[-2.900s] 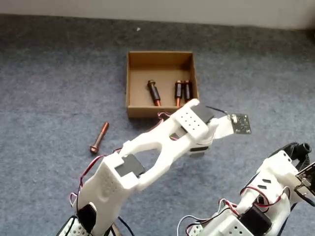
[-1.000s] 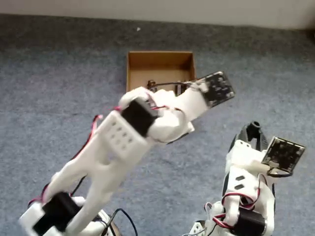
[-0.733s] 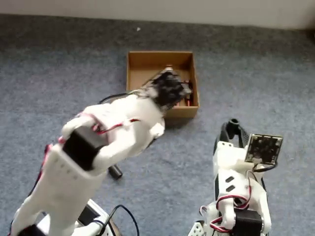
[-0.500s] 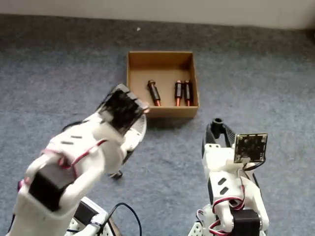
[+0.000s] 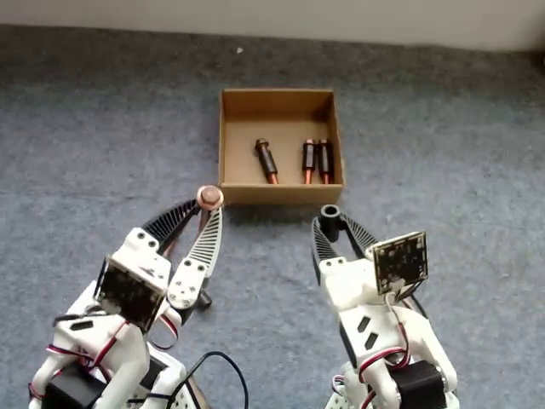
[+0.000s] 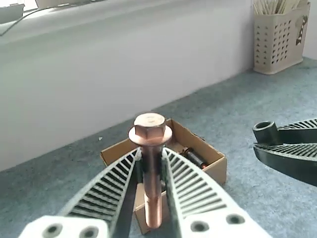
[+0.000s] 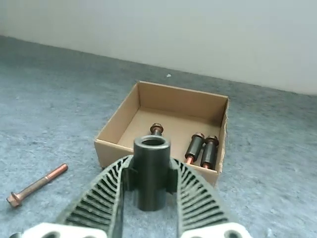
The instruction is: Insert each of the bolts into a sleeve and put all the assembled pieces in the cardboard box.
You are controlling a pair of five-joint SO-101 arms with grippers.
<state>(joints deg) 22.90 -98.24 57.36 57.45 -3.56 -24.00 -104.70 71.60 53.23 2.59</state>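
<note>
While the left gripper [image 6: 151, 161] pinches a copper bolt [image 6: 150, 133] upright, head on top, the right gripper [image 7: 151, 166] beside it clamps a black sleeve [image 7: 151, 148], open end up, with the fingers covering its sides. A small dark part [image 5: 203, 300] by the left arm is half covered and cannot be identified. A second bolt [image 7: 37, 186] lies loose on the grey carpet [image 5: 443, 128]. Farther on, the cardboard box [image 5: 281, 194] holds three assembled pieces [image 5: 308, 162], two of them touching. By the wall, a basket [image 6: 277, 34] of sticks is cut off at the edge.
</note>
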